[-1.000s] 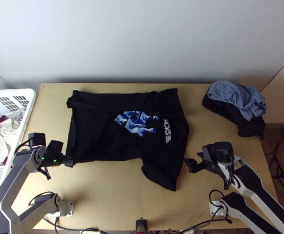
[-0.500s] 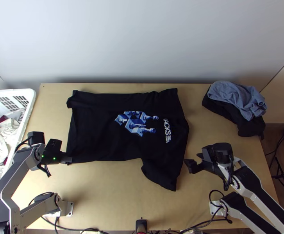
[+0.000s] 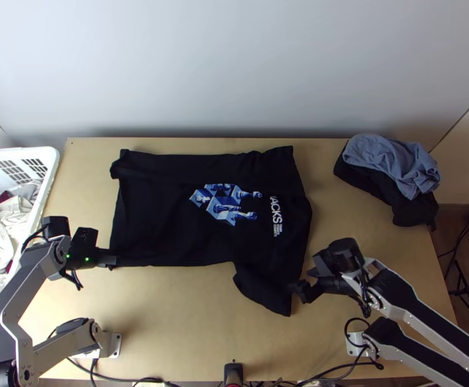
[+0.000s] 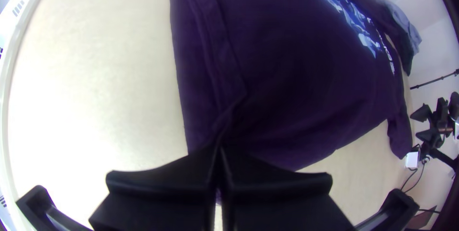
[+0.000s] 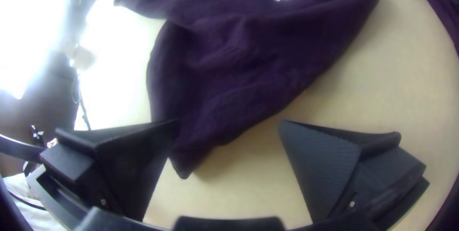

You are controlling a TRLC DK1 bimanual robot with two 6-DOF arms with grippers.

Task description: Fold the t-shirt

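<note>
From above, one black t-shirt [image 3: 163, 219] lies spread mid-bench [image 3: 182, 329]. My left hand [image 3: 112, 262] is clenched on its eight-o'clock corner; my right hand [image 3: 304, 282] stands released and parted by one sleeve [image 3: 265, 290], at five. Two other cloths, one blue [image 3: 386, 158], one black [image 3: 415, 211], are heaped between two and three; one basket [image 3: 53, 164], at nine.

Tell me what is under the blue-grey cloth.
Black cloth, bunched on the table, sticks out from under the blue-grey cloth. Its covered part, and anything else beneath, cannot be seen.
</note>
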